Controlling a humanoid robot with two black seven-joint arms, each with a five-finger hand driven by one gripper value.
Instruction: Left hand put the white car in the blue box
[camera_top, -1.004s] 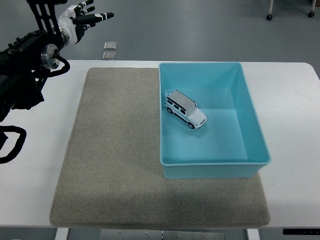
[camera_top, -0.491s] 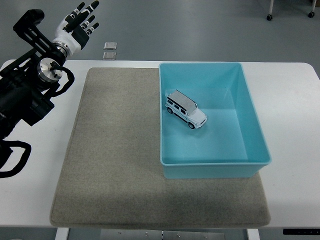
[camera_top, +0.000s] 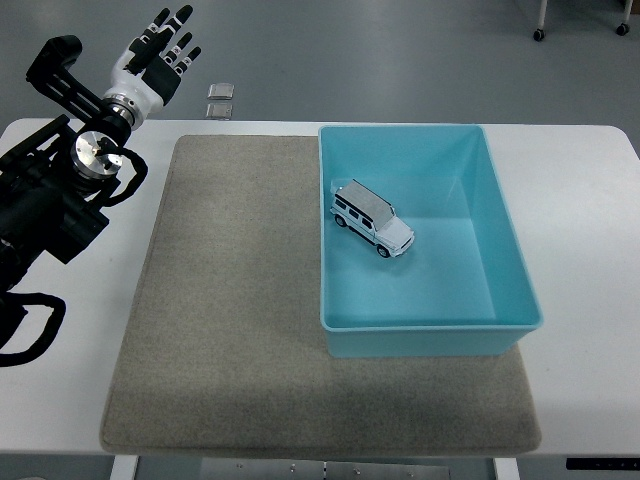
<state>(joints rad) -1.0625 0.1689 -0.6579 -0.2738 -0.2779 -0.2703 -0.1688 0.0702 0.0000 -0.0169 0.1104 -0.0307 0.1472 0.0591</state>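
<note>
The white car stands upright on the floor of the blue box, near the box's left wall. The box sits on the right part of a grey mat. My left hand is raised at the far left, beyond the table's back edge, far from the car. Its fingers are spread and it holds nothing. My black left arm lies along the left edge. My right arm is out of view.
Two small grey plates lie on the floor beyond the table's back edge. A black cable loop hangs at the left edge. The white table extends right of the box.
My left hand has turned from pointing right to pointing upward, and the arm has shifted slightly. The car and the box have not moved.
</note>
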